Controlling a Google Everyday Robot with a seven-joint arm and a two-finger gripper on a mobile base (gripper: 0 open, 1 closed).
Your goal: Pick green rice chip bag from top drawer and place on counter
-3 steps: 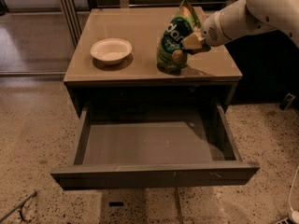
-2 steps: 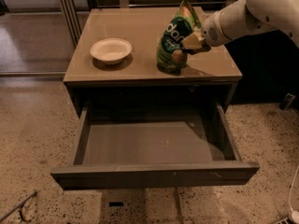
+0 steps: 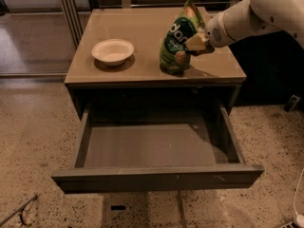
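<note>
Writing: the green rice chip bag (image 3: 178,42) has large white rounded letters running sideways up its front. I cannot read the word for certain, and no brand can be made out.
Bag pictures: round brownish chips near the bottom of the pouch, and a dark band across the middle.
Count of bags: one.
Bag place: on the bench (image 3: 142,27), right of centre and near the front edge. Its base rests on the tan top, it stands upright with a slight tilt, and its crimped top points up.
Pincer: the pincer (image 3: 195,44) is at the bag's right side, about mid-height, opening at the pouch's edge and releasing it.
Arm: one white arm (image 3: 251,13) comes in from the upper right, over the bench's right edge.
Count of bowls: one white bowl (image 3: 112,51) sits on the left half of the bench, well apart from the bag.
Drawers: one, the top drawer (image 3: 156,177), is pulled fully out below the bench, showing its smooth grey floor.
Floor: speckled terrazzo floor (image 3: 28,141) around the cabinet.
</note>
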